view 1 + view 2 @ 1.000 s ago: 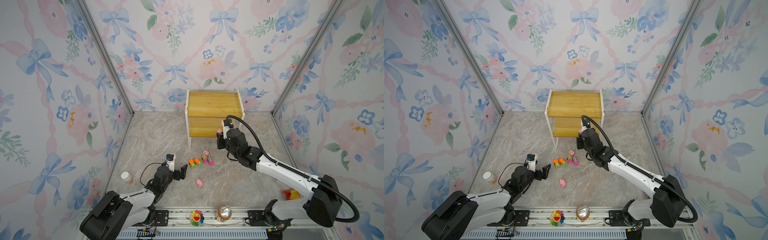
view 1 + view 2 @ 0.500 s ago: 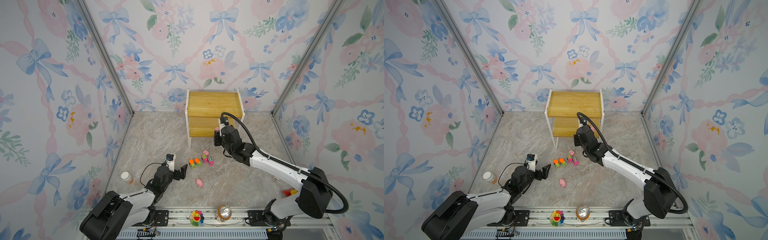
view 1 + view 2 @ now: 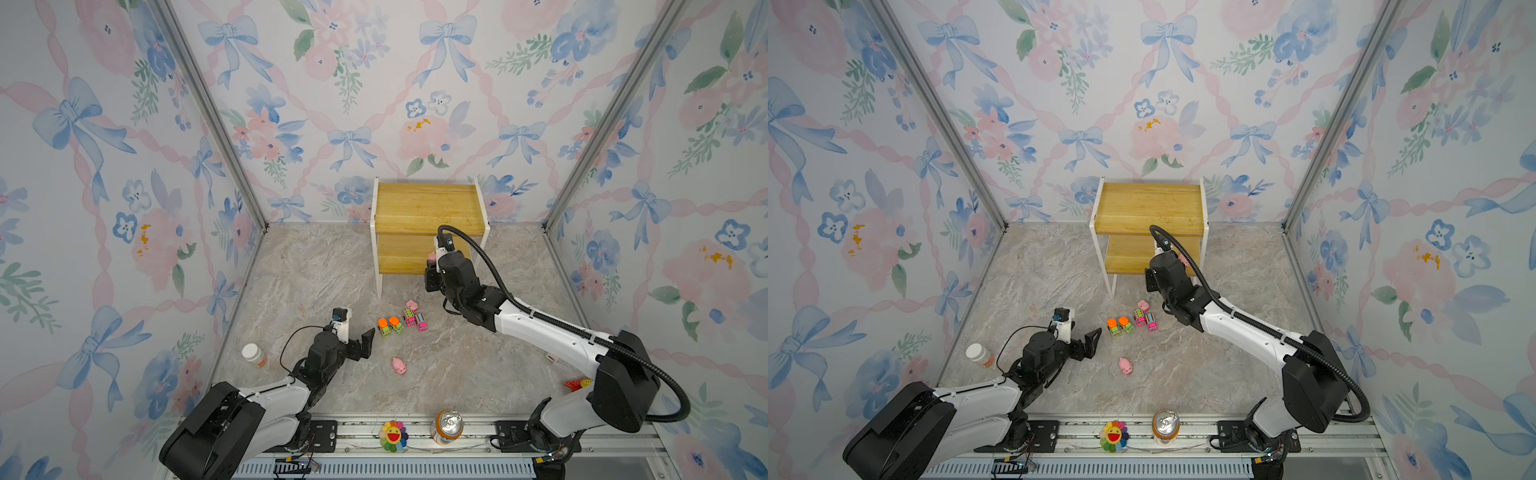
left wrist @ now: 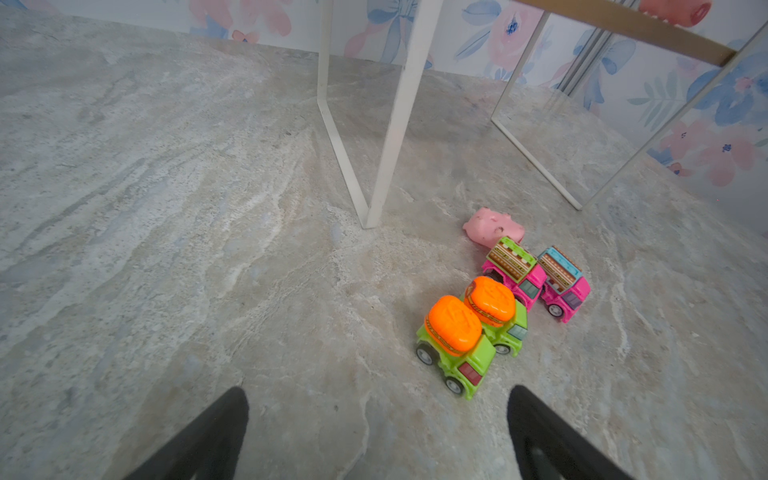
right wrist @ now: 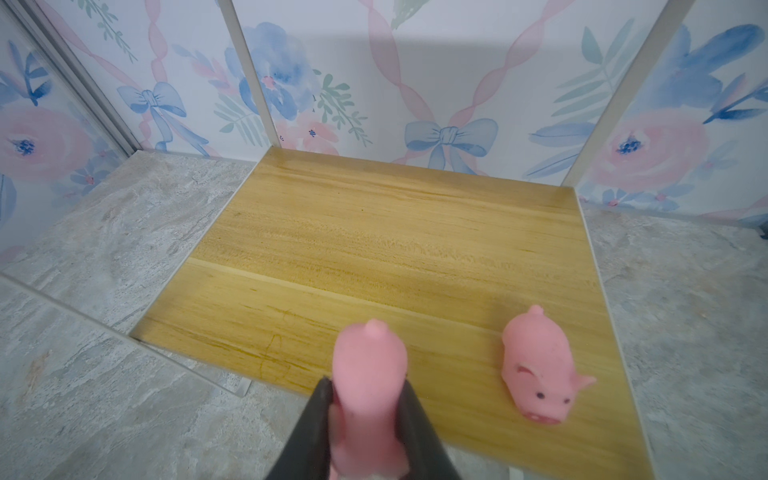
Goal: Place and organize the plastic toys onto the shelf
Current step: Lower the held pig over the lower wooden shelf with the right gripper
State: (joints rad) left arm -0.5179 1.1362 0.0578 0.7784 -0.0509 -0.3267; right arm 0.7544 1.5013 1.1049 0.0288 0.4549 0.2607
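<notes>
In the right wrist view my right gripper [image 5: 368, 384] is shut on a pink pig [image 5: 370, 353], held over the front edge of the shelf's lower yellow board [image 5: 374, 232]. A second pig [image 5: 536, 370] lies on that board beside it. The shelf [image 3: 428, 203] stands at the back wall. On the floor in front of it are two green trucks [image 4: 457, 345] with orange tops, two pink trucks [image 4: 515, 266] and a pig [image 4: 492, 226]. Another pig [image 3: 399, 366] lies nearer the front. My left gripper [image 4: 378, 395] is open just short of the green trucks, holding nothing.
A white-capped bottle [image 3: 252, 354] stands by the left wall. A can [image 3: 448, 424] and a rainbow flower [image 3: 392, 434] sit on the front rail. A red packet [image 3: 577, 382] lies at the right, behind my right arm. The shelf's white legs [image 4: 390, 124] stand just beyond the trucks.
My right gripper has carried the pig only a little way, still at the shelf's lower board. The left arm and the toys on the floor have not moved.
</notes>
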